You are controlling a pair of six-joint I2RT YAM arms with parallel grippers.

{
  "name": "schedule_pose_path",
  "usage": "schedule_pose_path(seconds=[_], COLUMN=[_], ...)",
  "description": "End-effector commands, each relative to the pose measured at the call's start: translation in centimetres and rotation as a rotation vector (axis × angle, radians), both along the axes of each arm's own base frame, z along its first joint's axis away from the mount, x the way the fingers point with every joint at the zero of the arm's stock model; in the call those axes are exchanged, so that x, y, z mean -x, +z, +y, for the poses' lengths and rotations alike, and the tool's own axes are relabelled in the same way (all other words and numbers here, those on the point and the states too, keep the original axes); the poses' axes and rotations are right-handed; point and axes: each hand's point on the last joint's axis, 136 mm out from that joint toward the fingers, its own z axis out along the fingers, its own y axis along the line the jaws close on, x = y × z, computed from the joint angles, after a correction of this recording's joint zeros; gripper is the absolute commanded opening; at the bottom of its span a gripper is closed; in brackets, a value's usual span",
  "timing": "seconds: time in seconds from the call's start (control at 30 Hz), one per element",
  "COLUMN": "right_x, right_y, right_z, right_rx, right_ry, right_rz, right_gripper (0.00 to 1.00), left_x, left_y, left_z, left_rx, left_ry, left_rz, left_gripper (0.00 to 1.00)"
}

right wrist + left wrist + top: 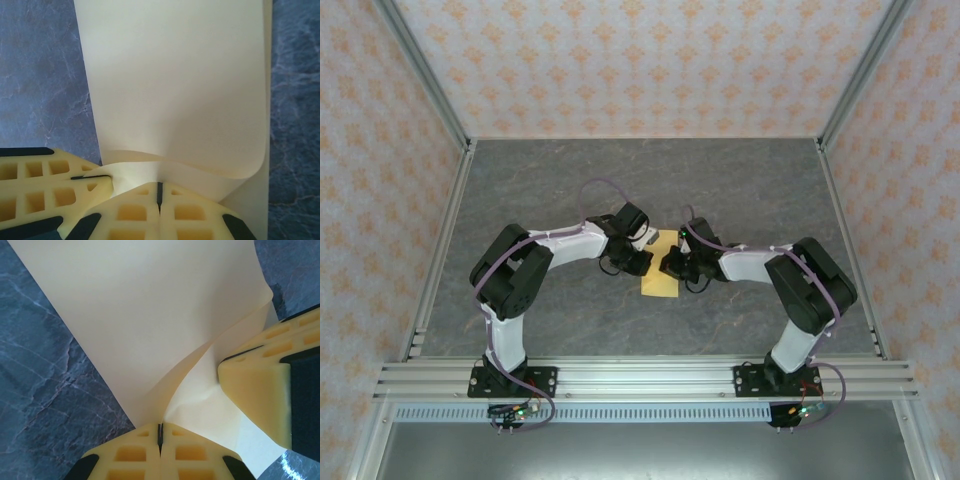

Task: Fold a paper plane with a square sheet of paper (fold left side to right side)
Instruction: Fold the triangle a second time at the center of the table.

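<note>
rails of aluminium (640,378) at the near edge carry the bases of both arms, which bend inward and meet low over the middle of the grey marbled table (570,190). the left gripper (160,434) has its jaws pressed together, only a thin dark seam between the yellow fingertips, nipping the near edge of a lifted layer of the square sheet of paper (150,315). the right gripper (160,194) is likewise closed tight on that raised layer, just beside its partner, whose fingers (55,185) show at the left of the right wrist view. the paper lies at the table's centre between the two grippers, doubled over on itself: the bottom layer flat on the table, the top layer bowed upward in a soft curl near the fingertips and flattening farther away. beyond it the grey table runs on to the patterned walls (650,60).
</note>
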Motion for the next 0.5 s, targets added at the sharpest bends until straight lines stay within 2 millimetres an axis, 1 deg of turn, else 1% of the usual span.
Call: schedule_pose_path(seconds=[0.0,0.03,0.17,0.33,0.4,0.47], right_x=[1.3,1.4,1.8,2.1,2.2,2.2], right_y=[-2.9,-3.1,-3.5,-3.8,-3.7,-3.7], right_z=[-1.6,-1.7,-2.2,-2.5,-2.4,-2.4], right_rx=[0.111,0.117,0.145,0.161,0.158,0.158], right_ry=[-0.006,-0.007,-0.013,-0.008,-0.006,-0.005], right_rz=[0.072,0.079,0.099,0.111,0.11,0.11], right_gripper=[0.02,0.02,0.02,0.02,0.02,0.02], left_x=[-0.3,-0.3,-0.5,-0.6,-0.3,0.3], left_y=[1.1,1.1,2.2,4.7,5.5,6.2], left_z=[1.2,1.2,1.4,1.6,1.4,0.8], left_rx=[-0.034,-0.033,-0.028,-0.005,0.025,0.078], left_ry=[0.024,0.026,0.038,0.06,0.064,0.059], left_rz=[-0.037,-0.038,-0.061,-0.111,-0.113,-0.095], left_gripper=[0.0,0.0,0.12,0.28,0.3,0.29])
